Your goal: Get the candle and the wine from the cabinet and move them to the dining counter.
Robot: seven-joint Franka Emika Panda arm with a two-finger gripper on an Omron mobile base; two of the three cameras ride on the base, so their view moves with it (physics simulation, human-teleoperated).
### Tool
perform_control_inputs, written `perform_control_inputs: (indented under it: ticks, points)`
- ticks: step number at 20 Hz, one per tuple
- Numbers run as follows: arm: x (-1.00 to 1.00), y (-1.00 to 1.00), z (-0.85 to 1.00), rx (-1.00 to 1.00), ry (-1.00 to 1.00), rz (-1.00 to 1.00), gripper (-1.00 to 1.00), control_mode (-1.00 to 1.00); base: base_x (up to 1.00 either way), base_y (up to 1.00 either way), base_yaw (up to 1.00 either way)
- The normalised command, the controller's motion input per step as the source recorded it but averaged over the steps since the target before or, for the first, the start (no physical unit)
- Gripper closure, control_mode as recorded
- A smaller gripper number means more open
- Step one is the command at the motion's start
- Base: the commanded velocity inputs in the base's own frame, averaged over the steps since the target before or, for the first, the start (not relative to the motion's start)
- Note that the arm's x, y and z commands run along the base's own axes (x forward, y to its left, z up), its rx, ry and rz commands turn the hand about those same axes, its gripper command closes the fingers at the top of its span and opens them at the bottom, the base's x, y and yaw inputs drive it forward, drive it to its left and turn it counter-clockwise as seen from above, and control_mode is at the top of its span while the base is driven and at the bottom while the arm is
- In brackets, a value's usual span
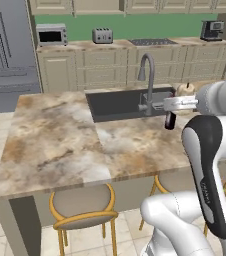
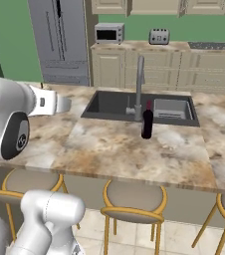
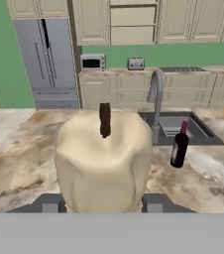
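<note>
Counter clearance, island top

Open marbled counter [image 2: 134, 154] in front of the sink [image 2: 109, 104] and across its broad left end; obstacles: upright wine [image 2: 147, 120] at the sink's front rim, just beside the steel tap [image 2: 140, 84]; stools [image 2: 133, 199] below the near edge.

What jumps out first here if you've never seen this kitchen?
A fat cream candle with a dark wick looms right in front of the hand camera, held between the pincer tips. Beyond it, a dark wine bottle with a red neck stands upright on the marbled counter, just before the dark sink and tap.
</note>
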Motion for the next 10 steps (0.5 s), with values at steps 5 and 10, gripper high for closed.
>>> perform_control_inputs:
  ticks: [5,10]
  points:
    - [0.79,-0.08,-0.64,0.00,0.01,0.02,1.00,-1.00,0.00,0.00,0.00]
    - [0.95,0.00,-0.78,-0.03,0.05,0.05,1.00,-1.00,0.00,0.00,0.00]
